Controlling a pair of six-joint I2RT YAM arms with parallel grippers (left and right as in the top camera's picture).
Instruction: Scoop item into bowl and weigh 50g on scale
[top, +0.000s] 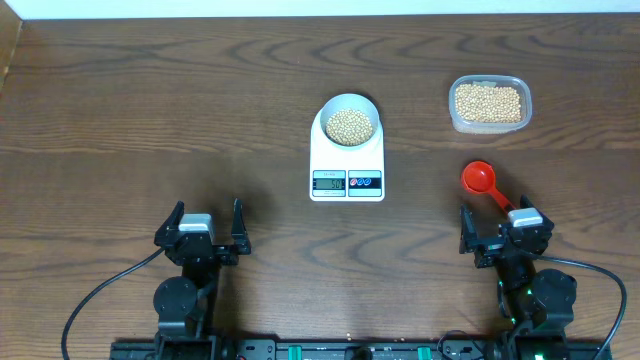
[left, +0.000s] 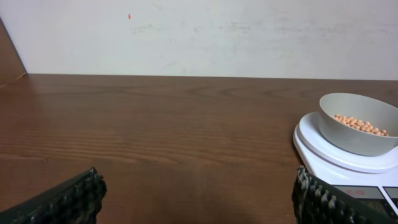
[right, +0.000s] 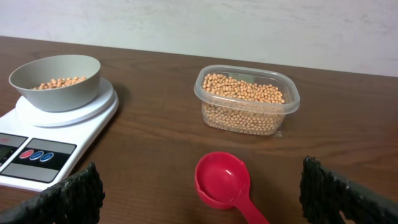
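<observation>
The grey bowl (top: 349, 120) holds tan beans (top: 350, 126) and sits on the white scale (top: 347, 170) at mid table. It also shows in the left wrist view (left: 357, 124) and the right wrist view (right: 56, 79) on the scale (right: 43, 134). A clear tub (top: 489, 104) of beans stands at the back right, also in the right wrist view (right: 247, 99). A red scoop (top: 480, 181) lies empty on the table, its cup in the right wrist view (right: 222, 180) between the fingers of my open right gripper (top: 500, 232). My left gripper (top: 205, 232) is open and empty at the front left.
The table's back edge meets a pale wall (left: 199, 37). Bare brown wood (top: 150, 120) fills the left half of the table.
</observation>
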